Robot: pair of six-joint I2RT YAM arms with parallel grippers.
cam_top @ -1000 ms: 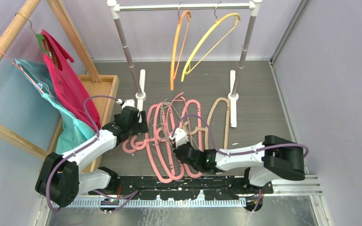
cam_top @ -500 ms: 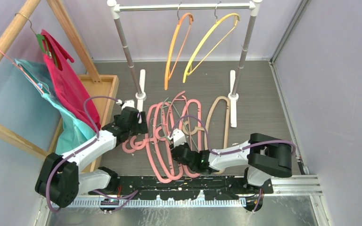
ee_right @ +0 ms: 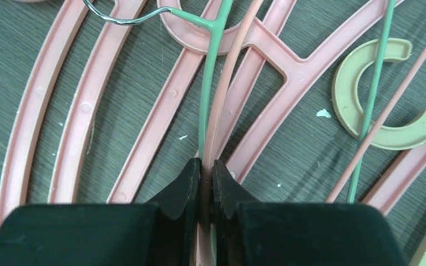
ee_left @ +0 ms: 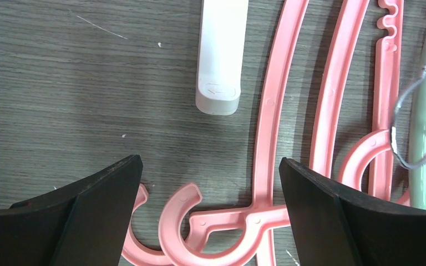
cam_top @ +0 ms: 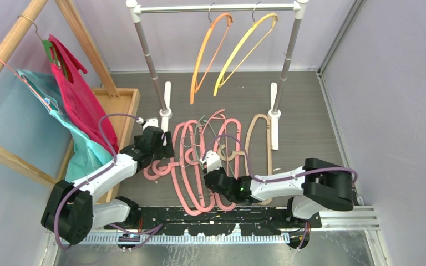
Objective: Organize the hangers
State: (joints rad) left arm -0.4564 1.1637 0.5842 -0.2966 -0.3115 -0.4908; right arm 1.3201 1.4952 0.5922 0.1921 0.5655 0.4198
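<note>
Right gripper [ee_right: 206,166]: jaws pinched almost together on the thin green hanger [ee_right: 202,111] and a thin pink hanger [ee_right: 217,133] beside it, low over the pile at the near middle of the floor [cam_top: 310,111].

Left gripper [ee_left: 211,162]: fingers spread wide, gripping nothing, above two pink hooks just short of the rack's white foot [ee_left: 220,55].

Container: one wooden tray [cam_top: 135,111] at the floor's left edge, its near end covered by teal cloth [cam_top: 83,155].

Count, floor: thick pink hangers [ee_left: 269,105], at least three, overlapping; one beige hanger [cam_top: 268,149] to their right.

Count, rail [cam_top: 216,8]: two, an orange hanger [cam_top: 201,58] and a yellow hanger [cam_top: 266,18].

The red cloth [cam_top: 77,105] hangs from the wooden frame [cam_top: 11,41] at the far left.
</note>
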